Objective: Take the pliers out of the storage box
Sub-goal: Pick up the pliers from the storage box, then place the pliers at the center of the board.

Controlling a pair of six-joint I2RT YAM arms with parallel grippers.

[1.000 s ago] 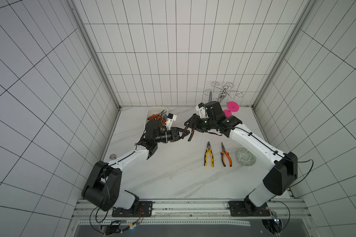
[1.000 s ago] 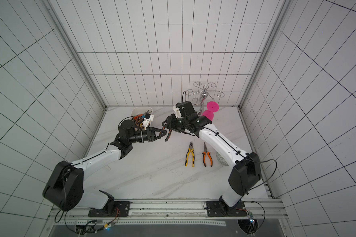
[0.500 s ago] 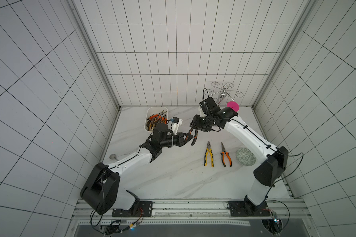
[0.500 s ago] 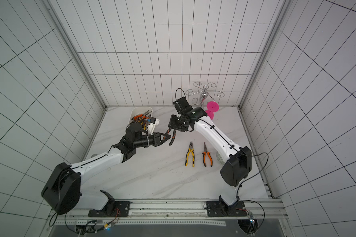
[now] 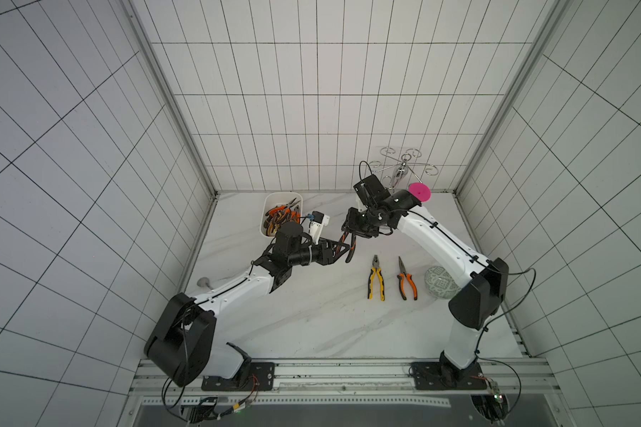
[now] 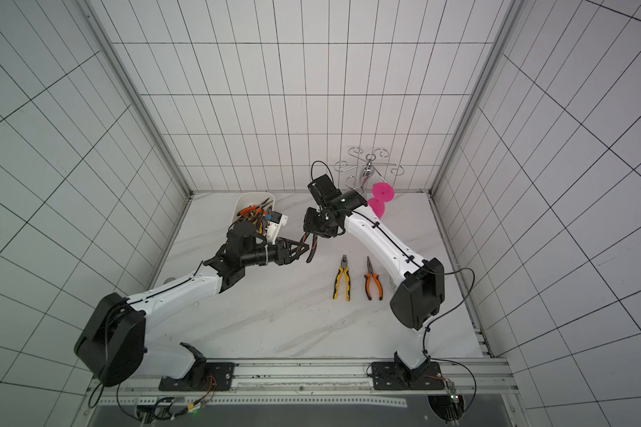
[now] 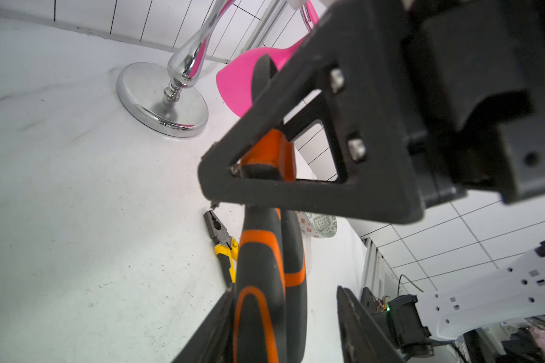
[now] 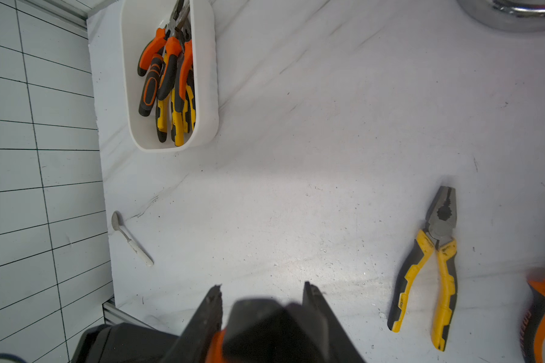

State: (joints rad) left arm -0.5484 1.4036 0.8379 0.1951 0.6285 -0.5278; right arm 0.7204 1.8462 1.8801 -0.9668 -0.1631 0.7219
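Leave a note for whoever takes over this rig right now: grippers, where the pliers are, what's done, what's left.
Grippers: left gripper open, jaws apart around the handles of the held orange pliers; right gripper shut on them higher up, mid-air.
Done: yellow pliers and long-nosed orange pliers lie on the table.
Left: set this pair down, then take the remaining pliers out of the storage box.
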